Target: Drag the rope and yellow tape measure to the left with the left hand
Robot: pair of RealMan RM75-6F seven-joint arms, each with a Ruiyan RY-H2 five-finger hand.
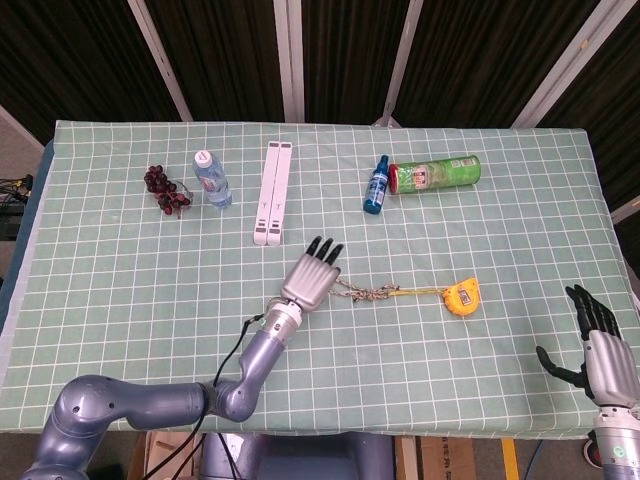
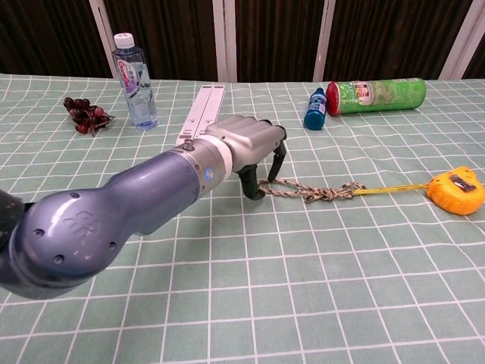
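Observation:
A braided rope (image 1: 366, 293) (image 2: 311, 190) lies near the table's middle, tied to the pulled-out strip of a yellow tape measure (image 1: 462, 297) (image 2: 455, 189) on its right. My left hand (image 1: 312, 272) (image 2: 254, 146) hovers over the rope's left loop, palm down, fingers apart and pointing toward the far edge. In the chest view its thumb tip stands right at the loop; I cannot tell if it touches. It holds nothing. My right hand (image 1: 602, 347) stays over the table's near right corner with fingers spread and nothing in it; the chest view does not show it.
Toward the far edge stand a water bottle (image 1: 211, 179) (image 2: 133, 79), dark grapes (image 1: 166, 191) (image 2: 86, 114), a long white folded bar (image 1: 272, 192) (image 2: 203, 107), a small blue bottle (image 1: 377, 185) (image 2: 315, 110) and a green can (image 1: 436, 174) (image 2: 377, 95) on its side.

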